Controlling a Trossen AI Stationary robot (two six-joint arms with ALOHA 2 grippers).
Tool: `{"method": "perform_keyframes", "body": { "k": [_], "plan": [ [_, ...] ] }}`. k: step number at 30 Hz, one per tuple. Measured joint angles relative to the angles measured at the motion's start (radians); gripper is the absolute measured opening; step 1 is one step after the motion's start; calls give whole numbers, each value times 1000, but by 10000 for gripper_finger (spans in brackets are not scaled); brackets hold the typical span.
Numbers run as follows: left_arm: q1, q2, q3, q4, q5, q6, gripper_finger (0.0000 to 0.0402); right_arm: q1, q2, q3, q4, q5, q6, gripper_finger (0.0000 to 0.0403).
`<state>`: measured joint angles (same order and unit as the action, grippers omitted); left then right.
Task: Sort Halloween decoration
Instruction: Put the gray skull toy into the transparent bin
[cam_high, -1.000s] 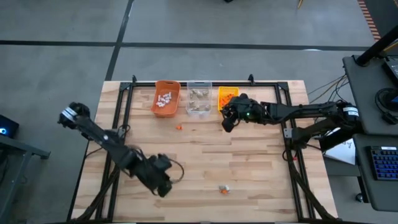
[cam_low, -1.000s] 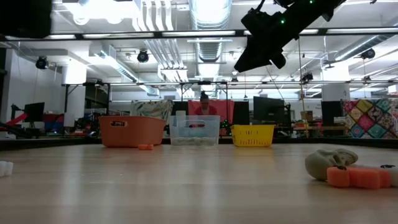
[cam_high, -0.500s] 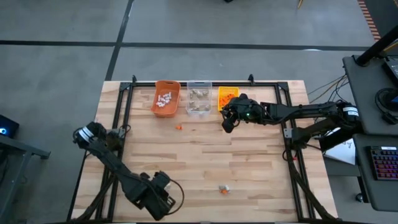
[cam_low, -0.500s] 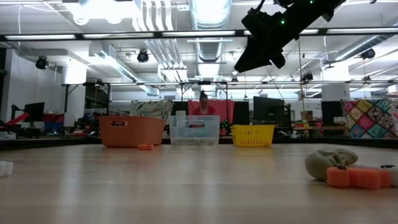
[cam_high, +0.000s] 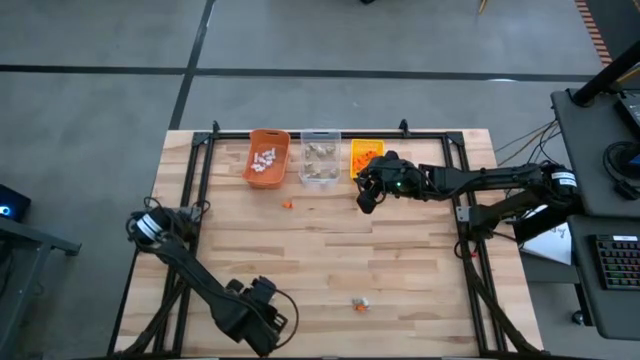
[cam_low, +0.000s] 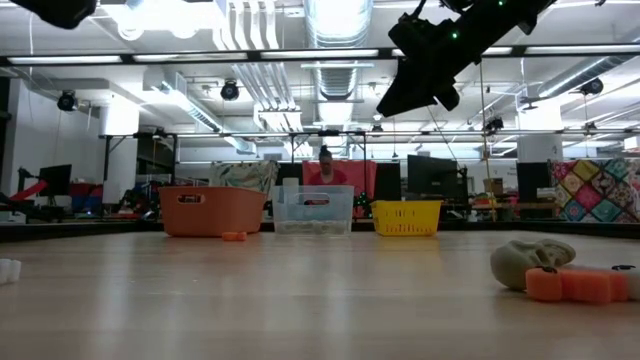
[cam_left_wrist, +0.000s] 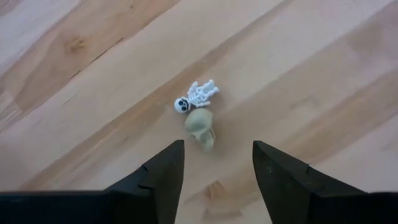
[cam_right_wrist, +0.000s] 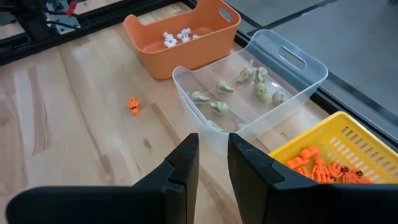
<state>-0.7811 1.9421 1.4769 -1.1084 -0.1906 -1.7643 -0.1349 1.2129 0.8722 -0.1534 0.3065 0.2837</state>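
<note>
The wooden counter (cam_high: 330, 250) holds three bins at its far edge. The orange bin (cam_high: 267, 157) has white skeletons, the clear bin (cam_high: 319, 158) has tan skulls, and the yellow bin (cam_high: 364, 155) has orange toys, so most sorting looks done. A few are left: an orange toy (cam_high: 288, 204) near the bins, and a tiny skeleton (cam_left_wrist: 195, 96) touching a skull (cam_left_wrist: 200, 126). The left end effector (cam_left_wrist: 214, 168) hangs over those two, partly open, holding nothing. The right end effector (cam_right_wrist: 213, 163) is by the yellow bin, fingers close together, holding nothing I can see
</note>
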Motion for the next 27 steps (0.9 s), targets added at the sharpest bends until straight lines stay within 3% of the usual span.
{"method": "perform_keyframes", "body": {
  "k": [10,27],
  "plan": [
    [-1,45,-15,8,-3,-26,187,18,1,-9,-35,0,20,75],
    [-1,49,-118,148,-2,-35,173,31,1,-10,-32,1,13,75]
  ]
}}
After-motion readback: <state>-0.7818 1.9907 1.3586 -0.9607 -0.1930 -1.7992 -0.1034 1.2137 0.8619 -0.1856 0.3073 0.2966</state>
